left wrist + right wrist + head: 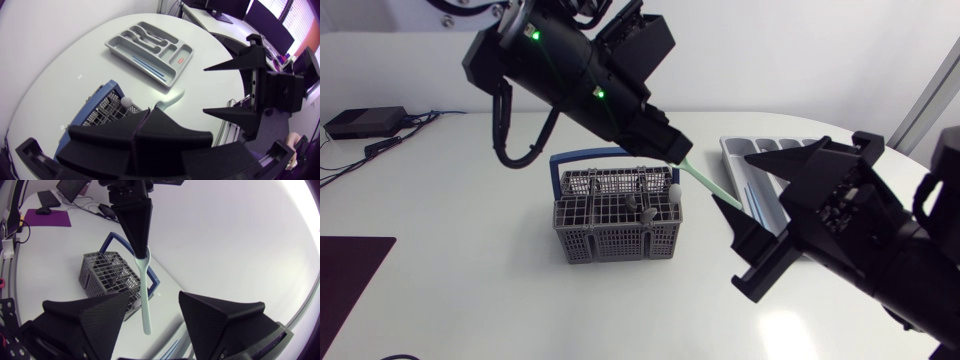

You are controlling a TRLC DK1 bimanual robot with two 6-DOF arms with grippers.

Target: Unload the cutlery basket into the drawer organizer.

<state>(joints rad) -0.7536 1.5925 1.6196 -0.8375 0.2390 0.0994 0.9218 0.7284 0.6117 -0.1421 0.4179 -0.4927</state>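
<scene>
Overhead, the left gripper (pixel 672 152) hangs above one corner of the cutlery basket (pixel 615 240), its fingers clenched on one end of a pale green utensil (pixel 712 185). The utensil slants out past those fingertips, clear of the basket's rim. Its free end lies in the gap between the spread fingers of the right gripper (pixel 745 218), and in the right wrist view it touches neither of them. The right fingers are released and hold nothing.

Just behind the right fingers lies the drawer organizer (pixel 117 48), close to the curved edge of the counter (pixel 470 300). It is partly hidden by those fingers from above. It already holds spoons (pixel 140 35) and a thin blue stick (pixel 147 67), and has a small red-and-white label (pixel 181 60).

The basket stands under and just behind the left fingers, with its blue handle (pixel 560 165) raised. A white-knobbed piece (pixel 673 190) and a few darker pieces stand in it. Bare counter surrounds the basket on every side. Well behind the left fingers, toward the counter's far edge, sits a black box with cables (pixel 365 122); a dark purple mat (pixel 350 265) lies at the near left.
</scene>
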